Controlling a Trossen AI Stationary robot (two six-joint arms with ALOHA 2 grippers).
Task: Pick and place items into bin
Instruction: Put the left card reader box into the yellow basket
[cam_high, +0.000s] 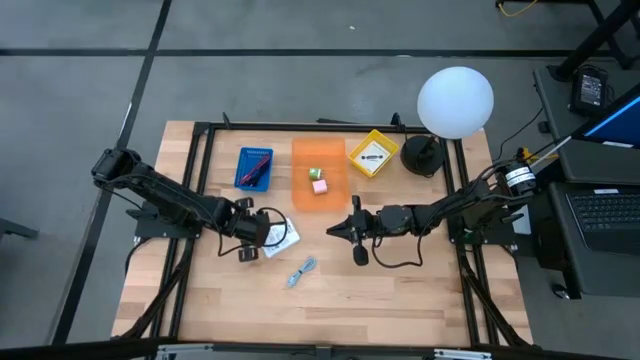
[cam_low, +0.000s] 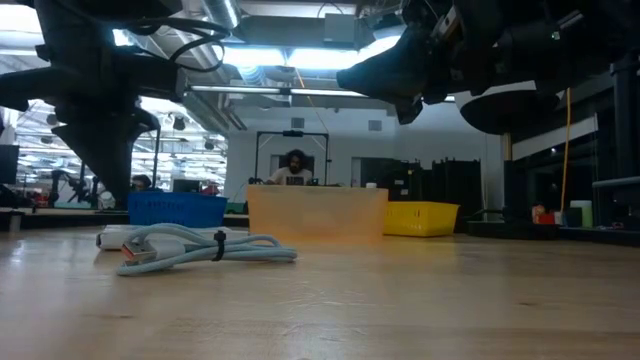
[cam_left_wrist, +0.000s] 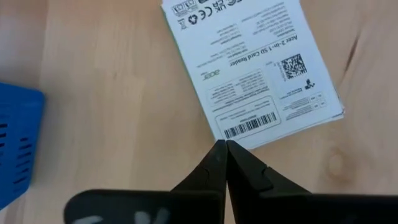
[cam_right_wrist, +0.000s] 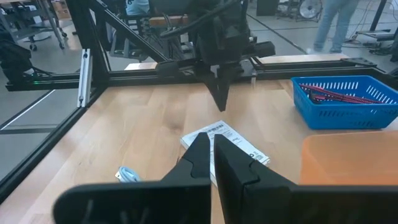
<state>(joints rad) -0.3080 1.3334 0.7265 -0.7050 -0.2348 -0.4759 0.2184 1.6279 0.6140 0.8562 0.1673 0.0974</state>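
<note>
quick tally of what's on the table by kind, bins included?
Bins: 3, blue bin, orange bin, yellow bin
Small cubes in the orange bin: 2, pink cube, greenish cube
White printed packets: 1 visible, white packet
Light-blue cables: 1, coiled cable
Globe lamps: 1, white globe lamp
Total of these: 8
</note>
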